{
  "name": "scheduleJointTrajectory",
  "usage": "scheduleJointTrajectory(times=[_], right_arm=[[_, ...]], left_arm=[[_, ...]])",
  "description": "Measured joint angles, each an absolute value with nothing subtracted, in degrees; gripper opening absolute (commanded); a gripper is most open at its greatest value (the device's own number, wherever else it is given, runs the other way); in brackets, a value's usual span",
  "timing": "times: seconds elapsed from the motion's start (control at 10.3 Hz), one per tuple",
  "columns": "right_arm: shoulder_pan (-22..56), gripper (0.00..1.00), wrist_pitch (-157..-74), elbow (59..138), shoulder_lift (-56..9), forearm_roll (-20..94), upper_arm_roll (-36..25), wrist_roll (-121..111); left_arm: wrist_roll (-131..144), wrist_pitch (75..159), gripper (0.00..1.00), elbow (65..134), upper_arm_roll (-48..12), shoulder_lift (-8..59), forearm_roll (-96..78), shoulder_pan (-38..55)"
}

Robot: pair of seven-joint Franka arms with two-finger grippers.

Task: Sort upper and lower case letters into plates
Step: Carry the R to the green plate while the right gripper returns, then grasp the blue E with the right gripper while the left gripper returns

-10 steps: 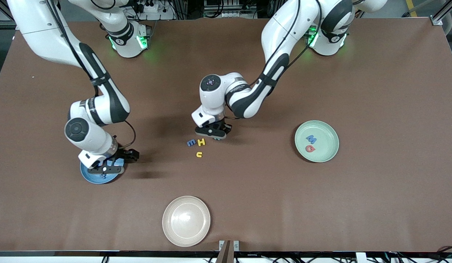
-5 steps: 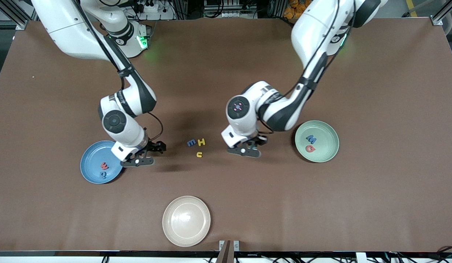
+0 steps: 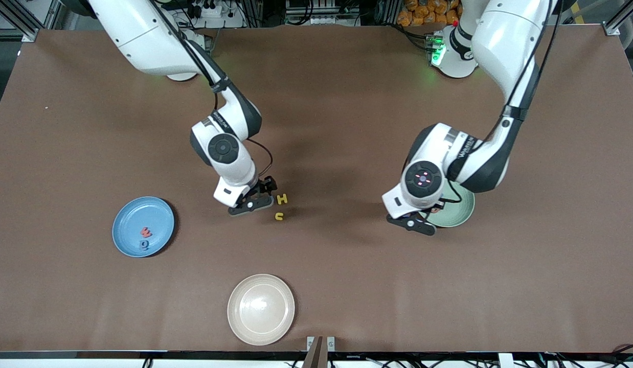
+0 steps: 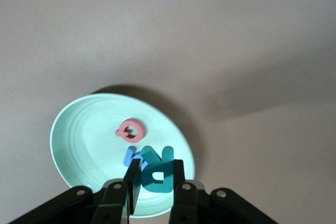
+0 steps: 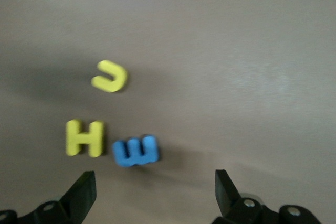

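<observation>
My left gripper (image 3: 416,224) is shut on a teal R (image 4: 158,171) and hangs over the rim of the mint green plate (image 3: 457,214). In the left wrist view that plate (image 4: 79,140) holds a pink Q (image 4: 129,129) and a blue M (image 4: 129,155). My right gripper (image 3: 250,205) is open and empty, low over the table beside a yellow H (image 3: 281,199) and a yellow u (image 3: 279,216). In the right wrist view a blue m (image 5: 135,150) lies just ahead of the open jaws, beside the H (image 5: 84,138) and u (image 5: 110,75). The blue plate (image 3: 130,220) holds a red w (image 3: 146,231) and a blue letter (image 3: 144,245).
A cream-beige round plate (image 3: 261,308) sits near the front camera's edge of the table. The brown tabletop (image 3: 347,286) is bare between the plates but for the letters in the middle.
My right gripper has left the blue plate and moved to the letters in the middle. My left gripper has carried the teal R from the middle to the mint plate.
</observation>
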State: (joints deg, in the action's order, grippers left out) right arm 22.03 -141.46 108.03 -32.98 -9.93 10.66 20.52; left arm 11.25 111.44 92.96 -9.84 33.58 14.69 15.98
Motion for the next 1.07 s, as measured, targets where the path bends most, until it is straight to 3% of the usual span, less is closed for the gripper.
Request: scheduleJointTrajectory(times=[0.19, 0.29, 0.39, 1.07], right_arm=[[23.78, 1.0, -143.1, 108.88, -33.47, -10.8, 10.64, 20.48], [23.91, 1.0, -144.26, 109.61, -33.68, -11.9, 10.64, 20.48], [23.92, 1.0, -145.22, 110.11, -33.97, -12.67, 10.58, 20.46], [24.26, 1.0, -147.05, 110.23, -35.13, -15.93, 10.58, 20.33]], left_arm=[[11.19, 120.4, 0.0, 101.44, -10.29, 32.34, 14.63, 13.09], [11.32, 123.53, 0.31, 104.97, -11.15, 31.67, 14.08, 11.25], [11.43, 124.73, 0.99, 107.22, -12.52, 31.06, 12.65, 9.35], [11.73, 125.44, 1.0, 109.54, -14.71, 28.55, 8.42, 7.46]])
